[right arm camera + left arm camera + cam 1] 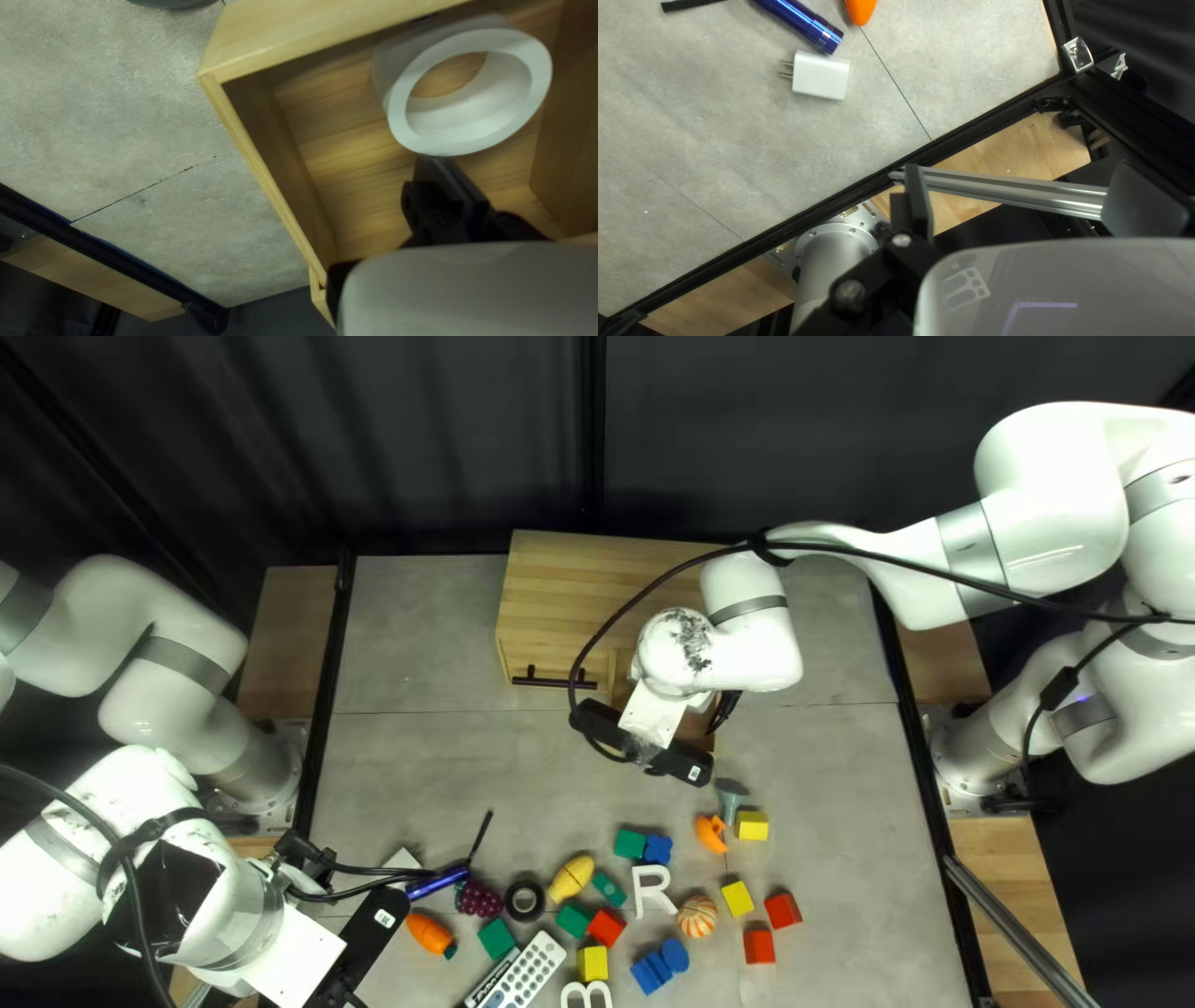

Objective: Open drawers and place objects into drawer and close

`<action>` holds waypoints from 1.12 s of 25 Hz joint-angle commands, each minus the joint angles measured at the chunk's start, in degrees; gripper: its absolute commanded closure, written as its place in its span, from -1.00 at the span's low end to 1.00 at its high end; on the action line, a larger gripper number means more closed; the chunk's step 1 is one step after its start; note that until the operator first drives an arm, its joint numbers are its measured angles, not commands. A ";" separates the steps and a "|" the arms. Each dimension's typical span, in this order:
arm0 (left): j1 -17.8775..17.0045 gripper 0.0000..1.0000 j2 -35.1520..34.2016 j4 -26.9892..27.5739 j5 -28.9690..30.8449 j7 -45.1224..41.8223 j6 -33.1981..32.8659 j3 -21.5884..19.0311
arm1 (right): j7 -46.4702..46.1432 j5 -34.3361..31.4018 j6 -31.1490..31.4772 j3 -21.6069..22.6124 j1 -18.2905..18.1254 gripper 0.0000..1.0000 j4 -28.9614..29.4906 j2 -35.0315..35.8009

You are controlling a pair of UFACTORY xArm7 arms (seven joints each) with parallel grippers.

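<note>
Now, left side first. Left arm sits folded low at the near-left corner of the table. Left jaws released, wide apart, gripping nothing. In the left wrist view they hang past the table edge, over the arm's own base and a silver rail. On the table ahead of them: white charger, blue flashlight just beyond it, and the tip of an orange carrot beside the flashlight.

Near middle of the top left view, loose items lie scattered: grapes, black tape roll, yellow corn, remote, white letter R, striped ball, with coloured blocks among them. All lie on the table, outside the drawers.

Wooden cabinet stands at the far middle. Its left drawer front, with black handle, looks flush and closed. Its right drawer stands open toward the near edge.

Right arm reaches in from the right, wrist over the open drawer. Right jaws clenched on the near rim of a white ring. Only one black finger shows plainly, its tip at the rim. Ring is tilted, within the drawer's walls, close to the near front panel. Whether it touches the drawer floor I cannot tell.

At the scatter's right end, nearer than the drawer: teal piece, yellow cube, red block.
</note>
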 commanded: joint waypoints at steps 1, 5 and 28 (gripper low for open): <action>0.00 -1.00 0.00 0.00 0.00 0.00 0.00 0.00 | 0.24 -0.06 0.78 0.07 0.16 1.00 -0.53 -0.10; 0.00 -1.00 0.00 0.00 0.00 0.00 0.00 0.00 | 0.06 0.25 1.35 0.15 0.18 1.00 -0.79 0.23; 0.00 -1.00 0.00 0.00 0.00 0.00 0.00 0.00 | -1.43 1.60 0.18 -0.66 -1.26 1.00 -1.19 1.23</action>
